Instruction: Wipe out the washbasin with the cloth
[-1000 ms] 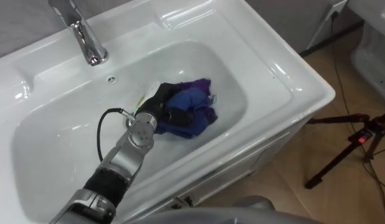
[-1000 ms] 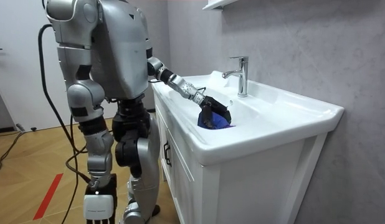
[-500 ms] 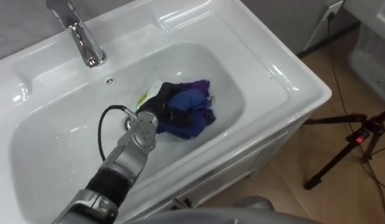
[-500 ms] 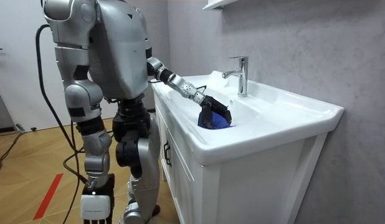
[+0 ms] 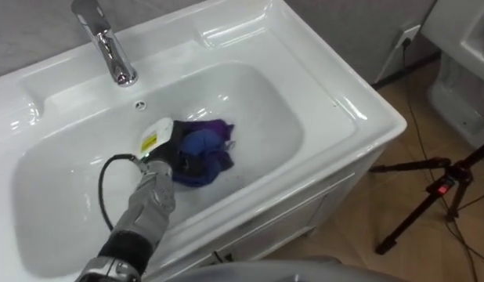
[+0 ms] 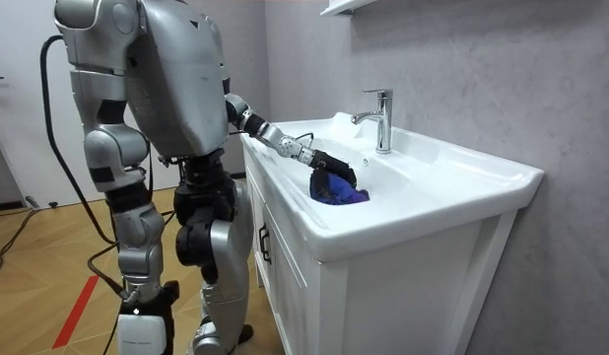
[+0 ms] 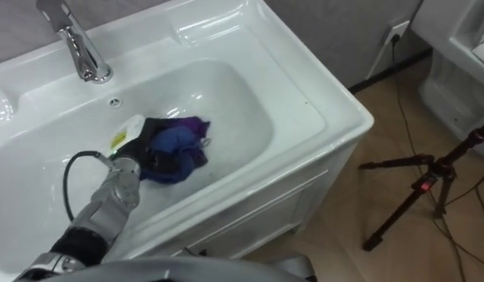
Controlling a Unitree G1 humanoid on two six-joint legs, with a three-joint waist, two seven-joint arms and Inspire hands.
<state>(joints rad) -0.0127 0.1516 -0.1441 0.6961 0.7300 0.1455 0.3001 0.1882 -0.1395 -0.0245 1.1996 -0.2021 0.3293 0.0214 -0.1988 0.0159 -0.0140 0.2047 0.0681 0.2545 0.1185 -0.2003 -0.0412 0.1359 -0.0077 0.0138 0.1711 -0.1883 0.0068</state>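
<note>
Under left robot hand (image 5: 173, 150): blue cloth (image 5: 209, 149), clenched in its grasp, bunched on basin (image 5: 265, 117) floor. We press down firmly, sweep quickly to the left, back toward wrist; grasp must not loosen.

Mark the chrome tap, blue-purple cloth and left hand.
chrome tap (image 5: 109, 51): left eye view, its slanted stem.
blue-purple cloth (image 5: 204, 146): left eye view, bunched middle.
left hand (image 5: 178, 153): left eye view, dark back.
</note>
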